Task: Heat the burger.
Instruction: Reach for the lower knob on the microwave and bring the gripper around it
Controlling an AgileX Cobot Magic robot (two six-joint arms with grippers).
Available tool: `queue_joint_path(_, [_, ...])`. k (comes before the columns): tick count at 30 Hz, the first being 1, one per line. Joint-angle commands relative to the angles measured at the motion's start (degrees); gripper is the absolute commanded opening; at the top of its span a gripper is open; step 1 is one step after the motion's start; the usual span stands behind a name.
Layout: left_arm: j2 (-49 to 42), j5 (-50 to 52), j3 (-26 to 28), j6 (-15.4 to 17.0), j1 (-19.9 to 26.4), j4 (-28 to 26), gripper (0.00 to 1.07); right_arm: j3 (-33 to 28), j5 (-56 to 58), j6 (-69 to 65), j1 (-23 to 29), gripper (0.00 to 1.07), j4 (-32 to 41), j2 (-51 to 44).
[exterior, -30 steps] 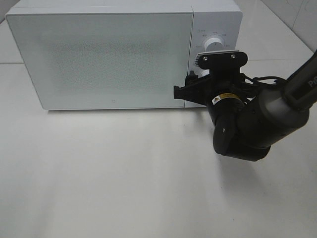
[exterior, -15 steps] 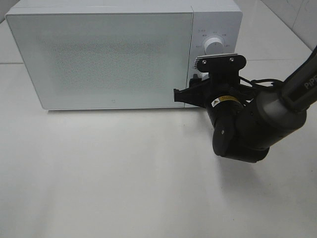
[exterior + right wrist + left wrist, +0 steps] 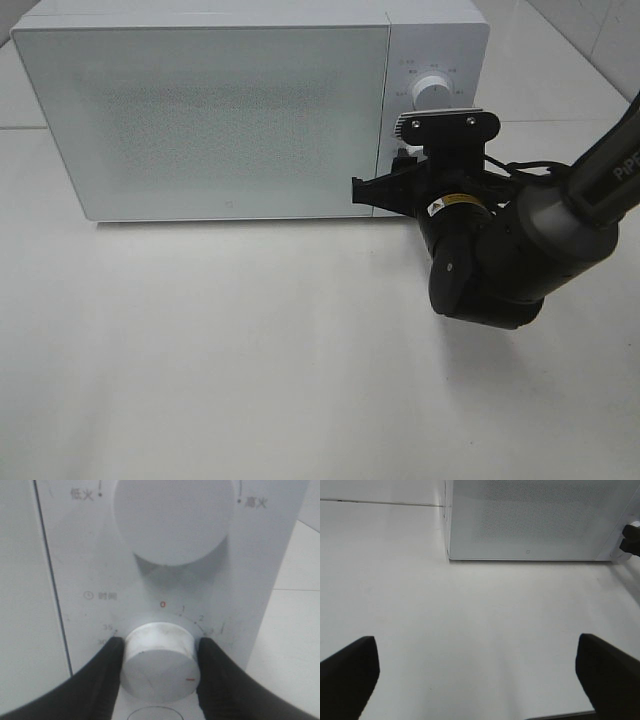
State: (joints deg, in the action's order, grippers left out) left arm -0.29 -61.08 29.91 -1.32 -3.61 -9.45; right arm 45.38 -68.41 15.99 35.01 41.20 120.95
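A big white worktop [image 3: 250,350] holds a white microwave [image 3: 200,120], and its door [image 3: 200,100] is shut. The burger is not in sight. I think it is inside, but the door hides it.

The step now looks like setting the time. The right end effector [image 3: 160,646] is clenched on the timer knob [image 3: 159,672], with one black finger pressed on each side. Next it needs to turn the knob gently past the 0 mark without slipping off. The left end effector [image 3: 477,677] is spread wide and holds nothing, low over the worktop in front of the microwave.

By the big top knob [image 3: 174,515] you can read 低火 and 高火. By the timer it says 时间, with 0, 1, 2, 3 and 30, 35. The arm shows "PiP". The tiny door mark is too small to read.
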Motion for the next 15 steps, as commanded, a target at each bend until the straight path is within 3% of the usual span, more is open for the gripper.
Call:
queue_joint_path(1, [-1.03,0.52,-0.06,0.4,0.17,-0.52,1.0,0.86,-5.21,-2.58,-0.17,0.0,-1.83,-0.11])
queue_joint_path(8, [-1.03,0.52,-0.06,0.4,0.17,-0.52,1.0,0.86,-5.5,-17.48,-0.29,0.01,-2.29,-0.11])
queue_joint_path(15, [-1.03,0.52,-0.06,0.4,0.17,-0.52,1.0,0.86,-5.5,-39.25,-0.29,0.01,-8.08,-0.11])
